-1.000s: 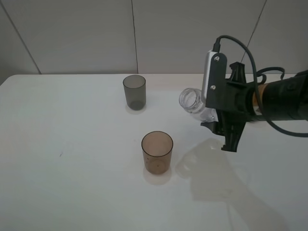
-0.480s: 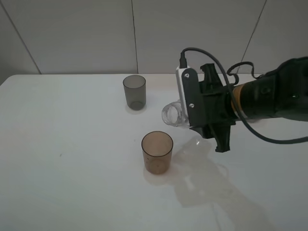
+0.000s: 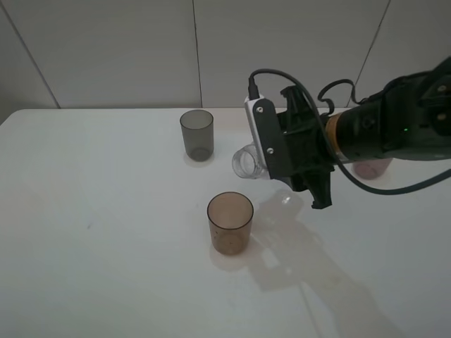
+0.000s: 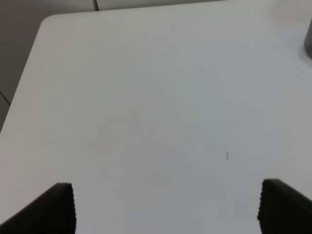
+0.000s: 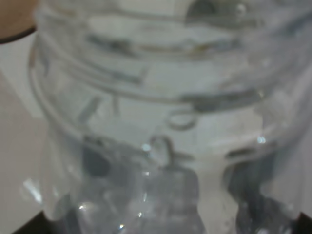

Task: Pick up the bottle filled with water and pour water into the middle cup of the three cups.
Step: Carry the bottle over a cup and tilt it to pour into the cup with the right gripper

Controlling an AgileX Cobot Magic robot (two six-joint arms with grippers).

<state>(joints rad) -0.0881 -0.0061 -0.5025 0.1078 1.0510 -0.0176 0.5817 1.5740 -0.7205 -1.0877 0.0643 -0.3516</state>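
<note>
Bottle (image 3: 246, 163) sideways inside right tool (image 3: 280, 167), mouth near middle cup (image 3: 230, 222)

bright even light casts soft shadows on the table (image 3: 106, 246); the bottle (image 5: 156, 122) looks blurred.

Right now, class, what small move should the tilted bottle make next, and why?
Probably shift the bottle slightly toward the camera until its mouth hangs over the middle cup. The mouth appears to sit farther back than the cup's rim, so water tipped out here would likely miss.
</note>
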